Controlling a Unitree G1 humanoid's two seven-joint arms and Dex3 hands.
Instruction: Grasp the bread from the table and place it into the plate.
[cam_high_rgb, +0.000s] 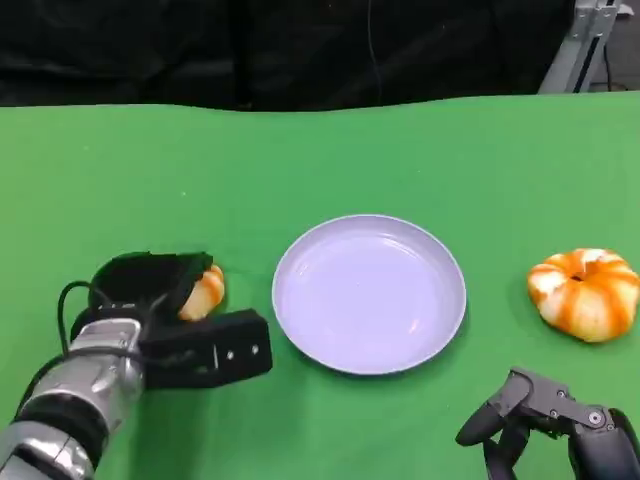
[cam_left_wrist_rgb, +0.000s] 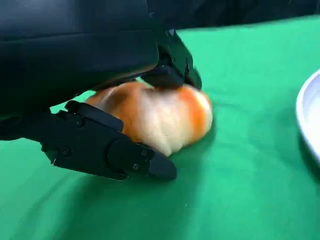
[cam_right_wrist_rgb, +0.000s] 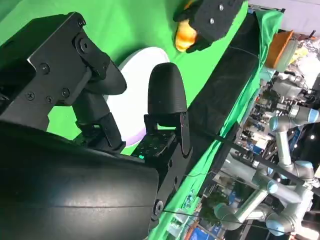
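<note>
the green table (cam_high_rgb: 320, 160) carries a pale round plate (cam_high_rgb: 370, 293) at its middle, nothing in it. the left hand (cam_high_rgb: 175, 320) sits just left of the plate, its fingers closing around a piece of bread (cam_high_rgb: 205, 293) that seems to rest on the cloth. the right hand (cam_high_rgb: 550, 420) hangs near the front edge, fingers apart, holding nothing. a second bread (cam_high_rgb: 585, 292) lies well right of the plate.
</note>
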